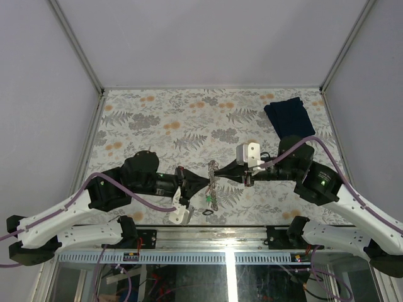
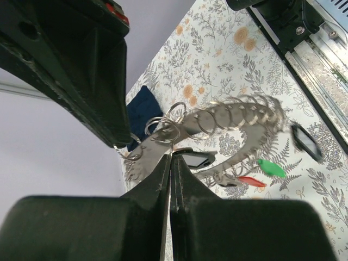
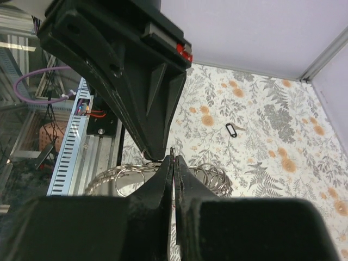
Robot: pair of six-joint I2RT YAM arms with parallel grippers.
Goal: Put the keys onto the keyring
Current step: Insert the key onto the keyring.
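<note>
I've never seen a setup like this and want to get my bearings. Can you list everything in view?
keyring: one, silvery chain of rings, held up off the table between the two gripper tips
green tag: one, green, hanging from the keyring
red tag: one, red, just behind the green tag
keys: at least two, black heads; one hanging from the front end of the keyring, one by the left gripper's tips
cloth: one, dark blue, folded, far right of the table
table: one, grey fern and orange flower print
left gripper: one, black, shut on the keyring
right gripper: one, black, shut on the keyring
</note>
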